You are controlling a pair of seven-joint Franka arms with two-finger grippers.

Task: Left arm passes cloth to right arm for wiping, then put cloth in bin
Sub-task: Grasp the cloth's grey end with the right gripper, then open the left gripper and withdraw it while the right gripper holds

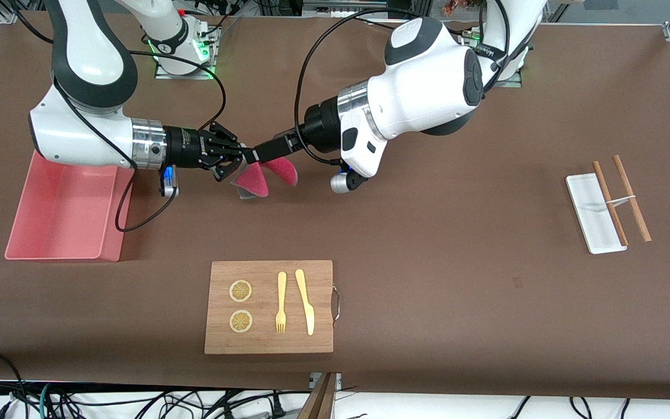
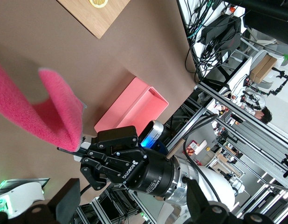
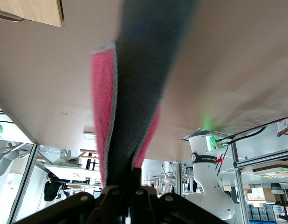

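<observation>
Right jaws (image 1: 241, 156): pressed together on one edge of the cloth (image 1: 256, 181), over bare worktop (image 1: 428, 262) mid-table. The wrist view shows the grey face pinched at the tips with pink edges on both sides, so the cloth is folded in the grip and the rest hangs free. Left jaws (image 1: 259, 154): spread, tips just beside the right ones. From the left wrist view no cloth lies between them. Judgement: the hand-over is at the point where the weight is on my right arm alone. The two wrists meet nearly head-on, which leaves each pair of jaws room on the same hem. Reading the front view as a clock with my bases at twelve, the bin (image 1: 61, 215) sits at nine o'clock from the cloth, close under my right forearm and handy for the final drop. The cutting board (image 1: 323, 279), carrying fork, knife and two lemon slices, lies at six o'clock. The white tray (image 1: 588, 215) with chopsticks is well apart at three o'clock. Wiping is not yet begun.
</observation>
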